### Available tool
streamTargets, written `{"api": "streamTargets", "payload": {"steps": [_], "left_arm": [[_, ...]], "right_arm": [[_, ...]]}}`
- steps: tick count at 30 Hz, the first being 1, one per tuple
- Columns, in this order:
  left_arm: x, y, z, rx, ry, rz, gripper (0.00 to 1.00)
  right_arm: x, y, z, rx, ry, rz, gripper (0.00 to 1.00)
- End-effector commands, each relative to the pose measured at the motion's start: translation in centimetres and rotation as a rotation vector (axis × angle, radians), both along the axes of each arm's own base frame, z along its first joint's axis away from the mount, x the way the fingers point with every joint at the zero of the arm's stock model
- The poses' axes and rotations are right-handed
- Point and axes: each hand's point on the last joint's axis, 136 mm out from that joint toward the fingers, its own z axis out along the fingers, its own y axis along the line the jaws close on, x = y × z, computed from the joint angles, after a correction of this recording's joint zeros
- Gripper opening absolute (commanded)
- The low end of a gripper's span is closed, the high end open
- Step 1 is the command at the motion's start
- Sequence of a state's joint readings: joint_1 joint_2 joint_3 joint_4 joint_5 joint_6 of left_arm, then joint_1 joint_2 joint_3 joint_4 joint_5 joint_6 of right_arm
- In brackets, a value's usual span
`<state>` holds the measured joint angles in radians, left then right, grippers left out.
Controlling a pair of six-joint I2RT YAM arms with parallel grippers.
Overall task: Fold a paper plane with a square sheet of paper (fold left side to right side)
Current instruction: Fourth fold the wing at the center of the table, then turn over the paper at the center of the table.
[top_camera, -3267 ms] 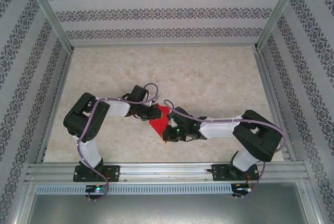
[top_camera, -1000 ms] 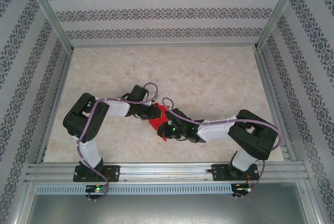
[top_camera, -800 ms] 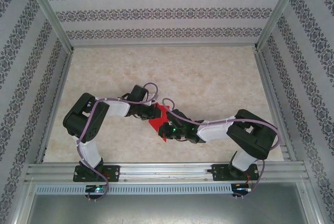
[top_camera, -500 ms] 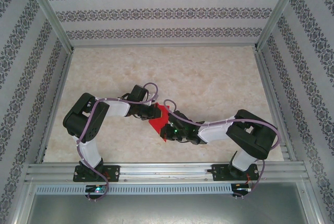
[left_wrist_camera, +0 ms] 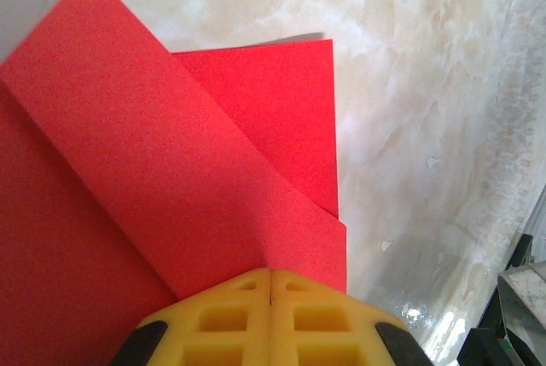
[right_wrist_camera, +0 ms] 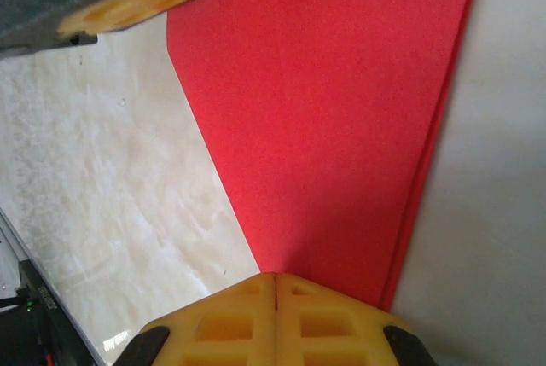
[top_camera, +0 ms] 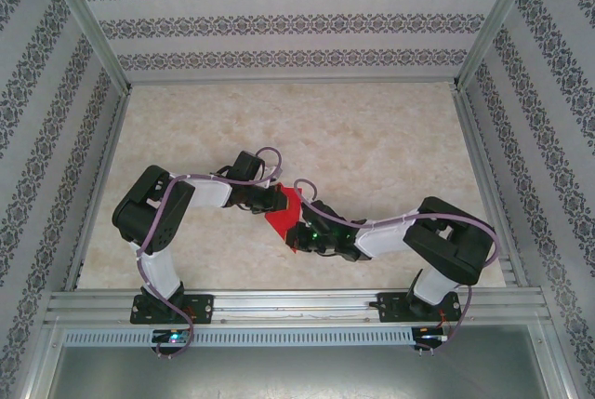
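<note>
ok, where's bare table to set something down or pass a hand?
Free: far half of the table, back wall to the arms; small pocket between left arm, near rail and red paper. Crowded: centre, where left gripper and right gripper meet at that paper.

Bright, even light from above, with soft, faint shadows. Small glare spots on the table at near right, left wrist view. Yellow fingers blur close up; paper looks grainy.
</note>
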<state>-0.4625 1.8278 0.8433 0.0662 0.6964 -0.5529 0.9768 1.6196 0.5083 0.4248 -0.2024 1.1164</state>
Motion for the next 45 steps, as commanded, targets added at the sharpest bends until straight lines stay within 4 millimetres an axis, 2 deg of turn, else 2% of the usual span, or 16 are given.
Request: {"api": "streamTargets", "payload": {"steps": [1, 8, 13, 16, 19, 24, 29, 31, 33, 39, 45], "left_arm": [[-0.3, 3.0, -3.2, 0.163, 0.045, 0.056, 0.00], [-0.1, 3.0, -2.9, 0.163, 0.039, 0.055, 0.00], [0.3, 2.4, -1.8, 0.137, 0.021, 0.048, 0.00], [0.7, 1.4, -0.2, 0.081, 0.001, 0.040, 0.05], [1.2, 0.3, 2.2, 0.021, -0.037, 0.026, 0.11], [2.1, -0.3, 6.8, -0.045, -0.136, 0.025, 0.20], [2.3, 1.5, 9.7, 0.004, -0.247, 0.049, 0.27], [2.1, 2.7, 10.3, 0.039, -0.284, 0.069, 0.32], [1.9, 3.9, 10.8, 0.071, -0.324, 0.089, 0.35], [0.9, 6.6, 11.4, 0.098, -0.387, 0.161, 0.46], [0.5, 8.5, 11.7, 0.106, -0.407, 0.213, 0.49]], "right_arm": [[-4.0, -2.2, -3.0, -0.104, 0.118, 0.056, 0.00], [-4.9, -3.9, -3.4, -0.134, 0.121, 0.040, 0.00], [-4.8, -4.4, -2.1, -0.138, 0.088, 0.051, 0.00], [-4.3, -4.7, -0.6, -0.128, 0.046, 0.059, 0.02], [-3.2, -5.0, 1.4, -0.089, -0.011, 0.054, 0.06], [-0.8, -5.4, 4.4, -0.026, -0.122, 0.056, 0.20], [1.4, -4.8, 6.9, 0.001, -0.251, 0.090, 0.41], [2.1, -4.5, 7.3, -0.010, -0.291, 0.113, 0.50], [2.5, -3.9, 7.2, -0.025, -0.314, 0.146, 0.54], [4.1, -1.9, 5.6, -0.056, -0.334, 0.206, 0.55], [5.3, -0.6, 4.3, -0.063, -0.325, 0.224, 0.52]]}}
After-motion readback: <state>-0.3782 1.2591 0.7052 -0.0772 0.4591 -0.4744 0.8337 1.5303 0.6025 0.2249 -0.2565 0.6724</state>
